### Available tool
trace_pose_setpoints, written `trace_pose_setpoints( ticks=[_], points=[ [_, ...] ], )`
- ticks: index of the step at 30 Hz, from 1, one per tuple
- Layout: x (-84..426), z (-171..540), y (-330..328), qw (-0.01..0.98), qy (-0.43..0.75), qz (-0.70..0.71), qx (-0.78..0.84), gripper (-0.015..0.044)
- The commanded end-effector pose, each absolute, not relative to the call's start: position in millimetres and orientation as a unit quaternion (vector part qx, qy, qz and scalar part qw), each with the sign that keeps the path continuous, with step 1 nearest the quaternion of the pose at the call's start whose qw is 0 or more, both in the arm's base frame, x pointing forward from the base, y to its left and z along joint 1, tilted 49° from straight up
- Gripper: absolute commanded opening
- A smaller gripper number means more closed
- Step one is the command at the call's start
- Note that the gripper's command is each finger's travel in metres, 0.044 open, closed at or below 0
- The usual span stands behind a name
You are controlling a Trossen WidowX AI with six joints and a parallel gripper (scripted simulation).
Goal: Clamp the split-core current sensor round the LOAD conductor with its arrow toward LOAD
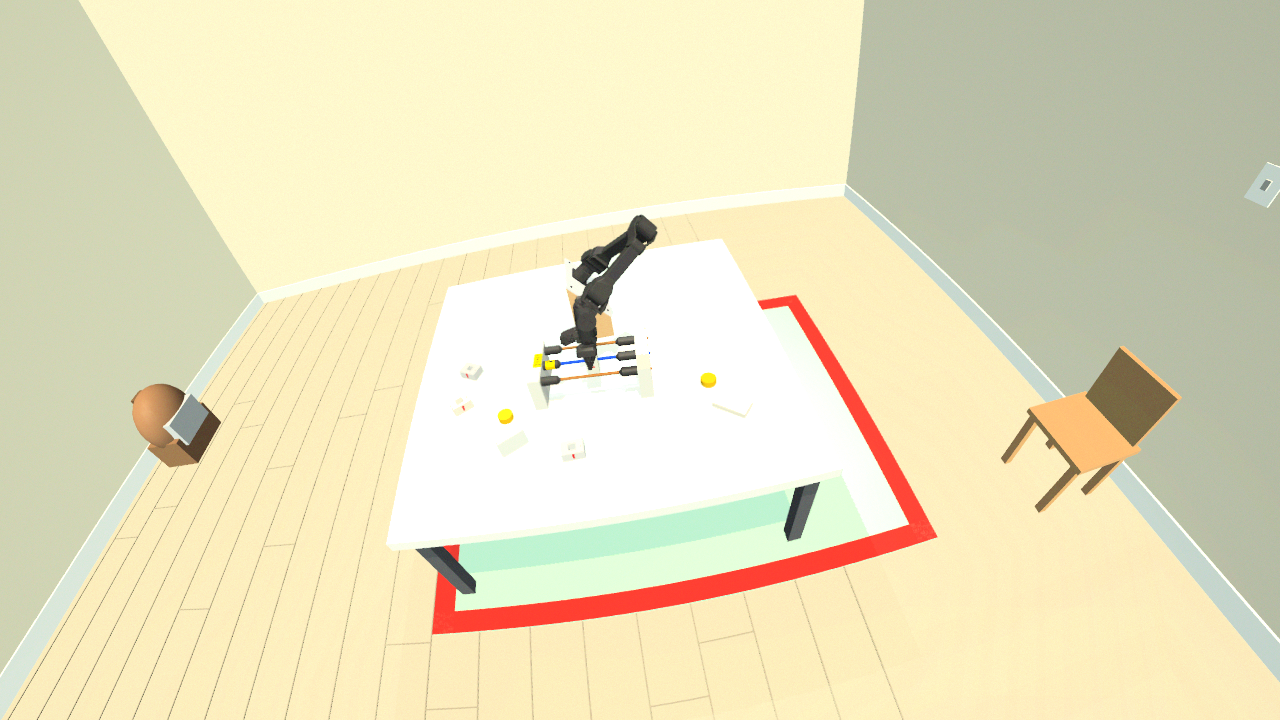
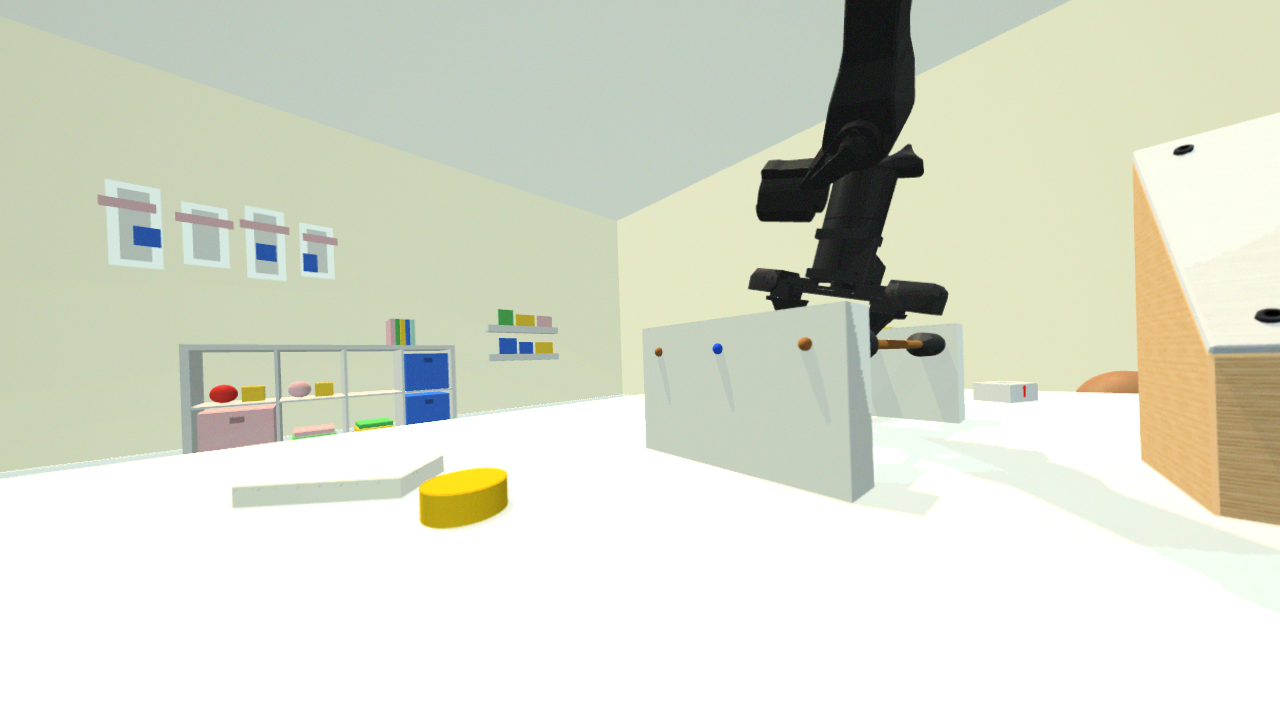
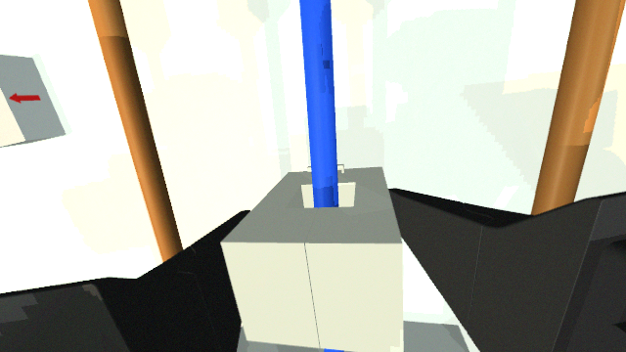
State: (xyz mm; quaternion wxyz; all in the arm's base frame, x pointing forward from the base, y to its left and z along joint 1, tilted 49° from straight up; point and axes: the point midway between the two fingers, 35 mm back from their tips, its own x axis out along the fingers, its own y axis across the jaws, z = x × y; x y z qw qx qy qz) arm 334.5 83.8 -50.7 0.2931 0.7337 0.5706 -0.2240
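As the wrist view shows it, sensor (image 3: 354,293): round the blue rod (image 1: 572,362) (image 2: 716,348) (image 3: 320,98), above the bench (image 1: 644,479) (image 2: 375,608); too small to make out in the top view.
Fingers (image 1: 588,358) (image 2: 886,320): pinching the sensor, one on each side.
Seam: a thin line between the two halves, which appear to meet; latch engagement cannot be confirmed.
Arrow: not visible on the held sensor; its direction cannot be told.
Yellow tag (image 1: 537,360): at one end of the blue rod, presumably the LOAD marker; lettering too small to read.
Step in hand: judged to be the closing squeeze, with release remaining.
Fault, latch: if force is low or off-centre, the halves may seat without locking and spring apart on release.
Fault, rod: if the fingers drag sideways while loaded, the blue rod may bend or the sensor may twist on it.
Fault, copper rods (image 1: 572,378) (image 2: 896,343) (image 3: 139,147): flanking the blue rod; a wide opening or slanted withdrawal could strike them.
Fault, direction: if the sensor was gripped the wrong way round, a sound latch would still fail the task.
Release: open moderately, then retreat straight, since a clinging finger could tug the sensor along.
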Motion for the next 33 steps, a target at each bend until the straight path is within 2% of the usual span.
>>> trace_pose_setpoints(
  ticks=[1, 23, 33],
  points=[
    [333.6, -50.9, 83.9, 0.292, 0.570, -0.225, 0.735, 0.0000],
    [333.6, -54.1, 87.7, 0.293, 0.570, -0.224, 0.734, 0.0000],
    [335.9, -50.4, 84.6, 0.297, 0.569, -0.220, 0.735, 0.0263]
  ],
)
